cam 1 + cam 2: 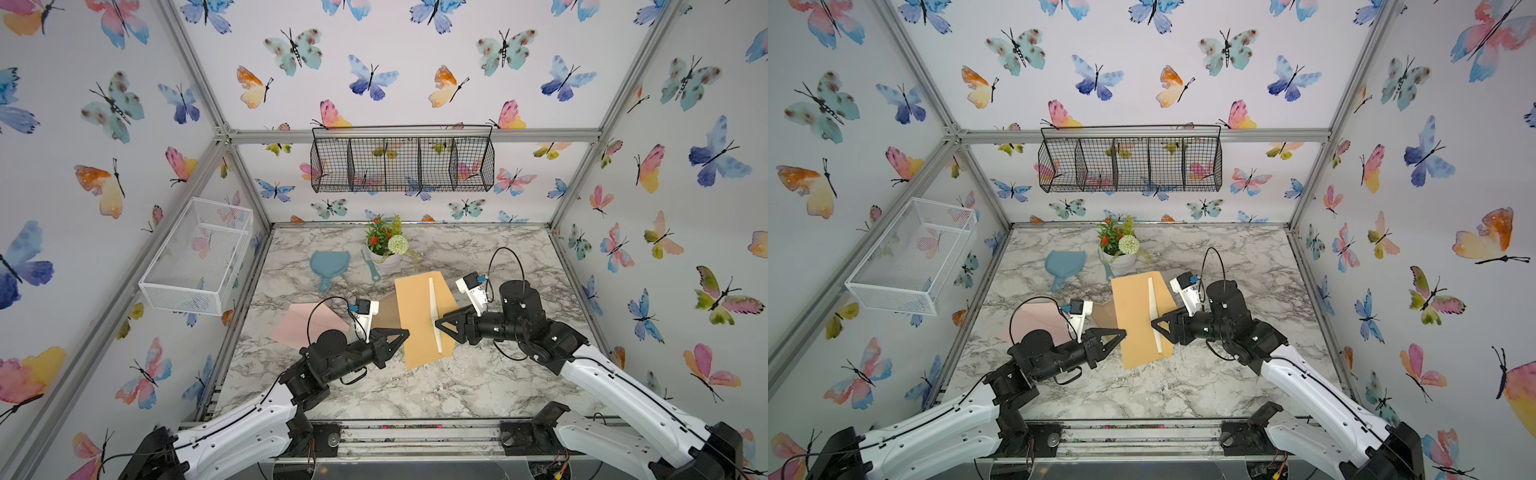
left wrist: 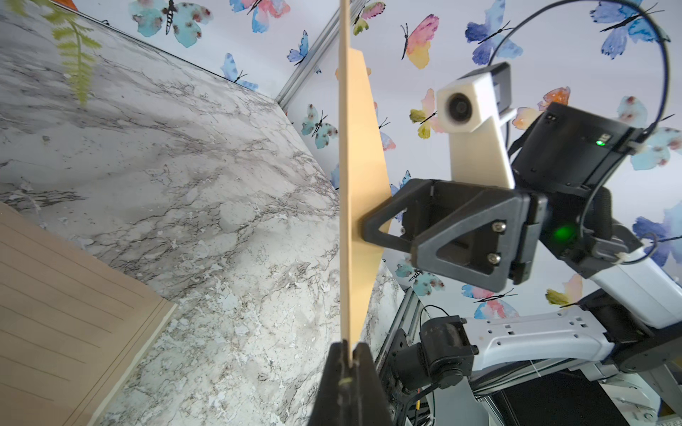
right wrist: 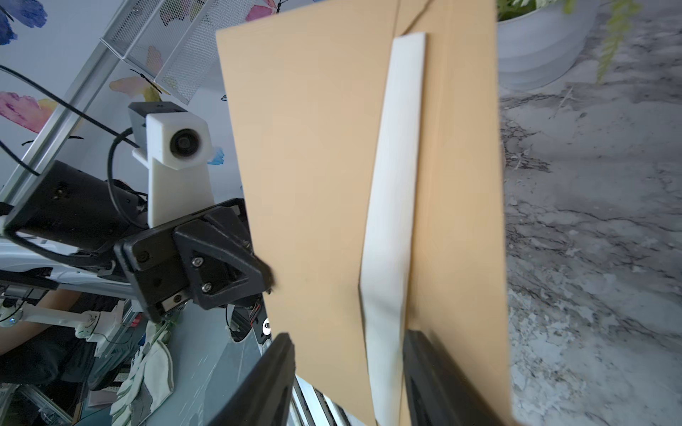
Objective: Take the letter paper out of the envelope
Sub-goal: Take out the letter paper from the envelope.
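Fingers [image 2: 332,387] of the left gripper [image 1: 405,332] are pinching the envelope [image 1: 417,320] by one edge, holding it above the table [image 1: 415,395], where the lined letter paper [image 2: 62,313] is lying, apparently already out. Right gripper [image 1: 441,328], jaws parted in front of the envelope's face, should back straight off without dragging it. Both arms are reaching inward, grippers facing.

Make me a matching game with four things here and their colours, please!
Things:
1. envelope
2. dustpan
3. pot
4. back basket

Colours:
A. black
B. tan
C. white
D. blue

Pairs: 1-B, 2-D, 3-C, 4-A
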{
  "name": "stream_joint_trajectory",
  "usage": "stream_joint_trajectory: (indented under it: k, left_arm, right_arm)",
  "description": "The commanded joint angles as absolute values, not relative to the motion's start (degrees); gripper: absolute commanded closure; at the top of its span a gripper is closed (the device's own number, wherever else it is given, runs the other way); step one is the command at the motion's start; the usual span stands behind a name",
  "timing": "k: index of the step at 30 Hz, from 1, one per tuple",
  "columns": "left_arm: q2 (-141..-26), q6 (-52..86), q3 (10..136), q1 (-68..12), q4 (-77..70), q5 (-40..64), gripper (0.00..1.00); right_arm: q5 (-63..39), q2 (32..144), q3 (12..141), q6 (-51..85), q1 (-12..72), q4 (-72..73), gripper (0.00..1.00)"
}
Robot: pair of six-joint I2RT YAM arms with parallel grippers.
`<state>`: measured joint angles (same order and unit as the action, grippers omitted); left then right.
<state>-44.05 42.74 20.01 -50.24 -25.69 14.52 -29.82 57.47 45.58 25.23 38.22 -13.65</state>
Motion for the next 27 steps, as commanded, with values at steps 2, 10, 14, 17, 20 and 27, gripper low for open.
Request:
stream_joint_trajectory:
  k: [2,10,14,17,20,27]
  left_arm:
    - [-39.5,45.3,19.3,-50.0,-31.4,18.1,1.00]
    - [-37.7,45.1,19.2,-49.9,-30.8,18.3,1.00]
    - [-38.9,45.5,19.1,-49.8,-32.1,18.8,1.00]
    - [-39.2,46.1,18.7,-49.9,-33.5,19.2,1.00]
    - [-39.2,47.0,18.5,-49.9,-35.3,20.1,1.00]
    - [-37.6,48.4,18.0,-49.9,-36.3,21.3,1.00]
  right_arm:
    - [-30.6,59.4,45.4,24.0,38.1,-10.8,0.46]
    - [-35.3,56.6,44.2,24.8,37.8,-6.2,0.46]
    - [-39.9,55.2,42.9,27.1,37.7,-1.5,0.47]
    - [-41.5,55.3,43.0,27.5,37.7,-0.3,0.48]
    - [-42.1,56.6,43.4,26.9,37.7,-0.3,0.50]
    - [-43.6,56.8,44.0,26.5,37.5,0.8,0.72]
